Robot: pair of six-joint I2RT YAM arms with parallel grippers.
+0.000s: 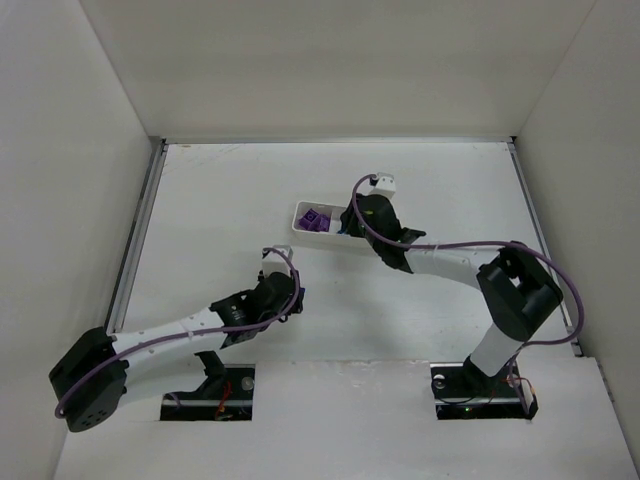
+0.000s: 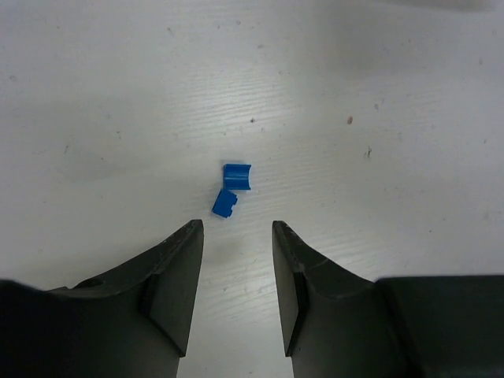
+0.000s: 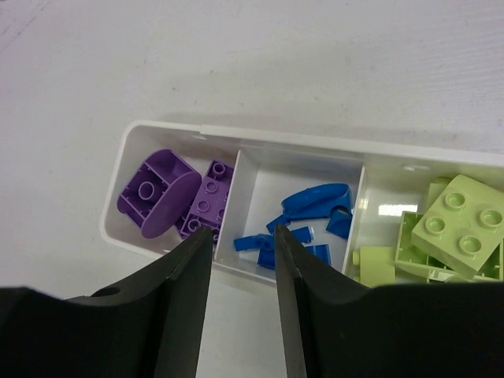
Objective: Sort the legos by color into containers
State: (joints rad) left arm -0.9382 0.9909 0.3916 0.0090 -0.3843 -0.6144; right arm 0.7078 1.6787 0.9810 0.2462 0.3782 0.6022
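Two tiny blue bricks (image 2: pixel 229 195) lie touching on the bare table just ahead of my left gripper (image 2: pixel 236 228), which is open and empty. The long white tray (image 3: pixel 177 130) shows in the right wrist view: purple bricks (image 3: pixel 177 193) in its left compartment, several blue bricks (image 3: pixel 311 213) in the middle one, yellow-green bricks (image 3: pixel 453 228) in the right one. My right gripper (image 3: pixel 242 236) is open and empty, hovering over the tray's near wall by the purple/blue divider. In the top view the tray (image 1: pixel 300 217) lies mid-table, largely hidden by my right gripper (image 1: pixel 362 225).
White walls enclose the table on three sides (image 1: pixel 330 60). A metal rail (image 1: pixel 140 230) runs along the left edge. My left gripper (image 1: pixel 290 298) sits left of centre, near the front.
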